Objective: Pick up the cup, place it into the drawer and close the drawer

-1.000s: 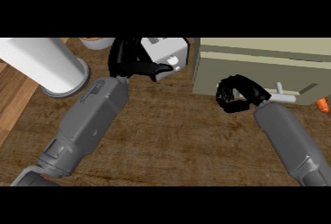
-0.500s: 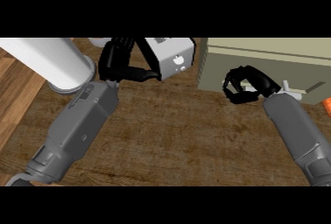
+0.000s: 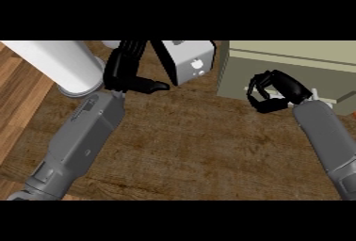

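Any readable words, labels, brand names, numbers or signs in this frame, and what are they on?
None can be read.
Small white box-shaped appliance: a few small white marks on its front, too small to read as letters or numbers.
Tall white cylinder, beige drawer cabinet, brown wooden counter: no markings visible.

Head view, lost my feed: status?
Left hand open by toaster. Right hand curled at drawer unit, contents hidden. Cup not visible.
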`<state>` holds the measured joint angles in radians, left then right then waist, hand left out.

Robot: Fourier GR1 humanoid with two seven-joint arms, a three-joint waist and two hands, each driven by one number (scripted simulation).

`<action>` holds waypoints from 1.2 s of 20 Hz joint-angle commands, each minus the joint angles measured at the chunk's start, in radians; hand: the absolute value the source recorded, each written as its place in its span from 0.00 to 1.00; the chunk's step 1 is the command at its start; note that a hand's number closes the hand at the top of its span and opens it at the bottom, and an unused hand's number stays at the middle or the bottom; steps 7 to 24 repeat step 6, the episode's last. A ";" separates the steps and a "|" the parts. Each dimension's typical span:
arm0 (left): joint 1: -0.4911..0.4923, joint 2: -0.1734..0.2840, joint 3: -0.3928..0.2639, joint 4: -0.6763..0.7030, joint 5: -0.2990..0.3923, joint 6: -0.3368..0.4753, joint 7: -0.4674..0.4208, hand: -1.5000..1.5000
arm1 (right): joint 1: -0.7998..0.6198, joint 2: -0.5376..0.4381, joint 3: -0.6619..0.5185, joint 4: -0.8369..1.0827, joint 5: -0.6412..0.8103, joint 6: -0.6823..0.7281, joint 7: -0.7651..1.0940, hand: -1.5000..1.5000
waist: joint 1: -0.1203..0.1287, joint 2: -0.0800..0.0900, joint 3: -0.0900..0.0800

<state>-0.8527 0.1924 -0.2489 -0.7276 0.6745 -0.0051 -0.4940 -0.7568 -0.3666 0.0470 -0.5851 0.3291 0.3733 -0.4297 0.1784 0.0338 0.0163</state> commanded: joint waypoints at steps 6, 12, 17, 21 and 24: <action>0.036 0.009 0.001 -0.025 0.009 -0.032 -0.006 0.00 | -0.163 -0.135 -0.101 0.010 -0.025 -0.066 0.085 1.00 | 0.046 0.015 -0.014; 0.036 0.009 0.001 -0.025 0.009 -0.032 -0.006 0.00 | -0.163 -0.135 -0.101 0.010 -0.025 -0.066 0.085 1.00 | 0.046 0.015 -0.014; 0.036 0.009 0.001 -0.025 0.009 -0.032 -0.006 0.00 | -0.163 -0.135 -0.101 0.010 -0.025 -0.066 0.085 1.00 | 0.046 0.015 -0.014; 0.036 0.009 0.001 -0.025 0.009 -0.032 -0.006 0.00 | -0.163 -0.135 -0.101 0.010 -0.025 -0.066 0.085 1.00 | 0.046 0.015 -0.014; 0.036 0.009 0.001 -0.025 0.009 -0.032 -0.006 0.00 | -0.163 -0.135 -0.101 0.010 -0.025 -0.066 0.085 1.00 | 0.046 0.015 -0.014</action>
